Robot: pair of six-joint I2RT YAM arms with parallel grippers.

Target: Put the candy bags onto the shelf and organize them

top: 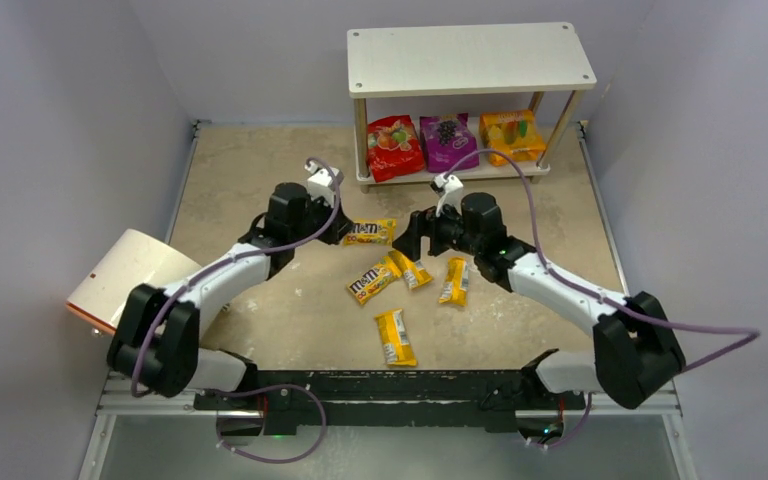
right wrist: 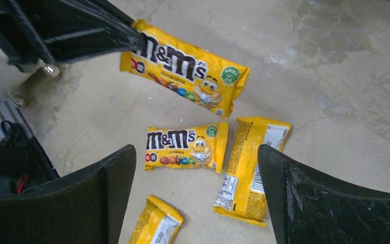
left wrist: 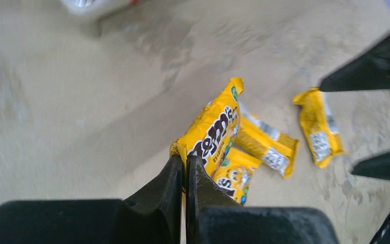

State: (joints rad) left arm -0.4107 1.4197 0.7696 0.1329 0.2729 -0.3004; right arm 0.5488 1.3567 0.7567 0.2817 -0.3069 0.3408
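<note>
My left gripper (top: 344,233) is shut on the end of a yellow M&M's packet (top: 371,232) and holds it off the table, as the left wrist view (left wrist: 185,161) shows with the packet (left wrist: 214,131) pinched at its edge. My right gripper (top: 407,238) is open and empty just right of that packet, above the others (right wrist: 197,152). Four more yellow packets lie on the table: (top: 372,283), (top: 411,268), (top: 454,281), (top: 395,336). The white shelf (top: 470,58) stands at the back, with the red (top: 395,147), purple (top: 448,141) and orange (top: 512,135) pouches on its lower tier.
A white cylinder with an orange rim (top: 125,275) lies on its side at the left table edge, beside the left arm. Grey walls close in the table on the left, right and back. The shelf's top tier is bare.
</note>
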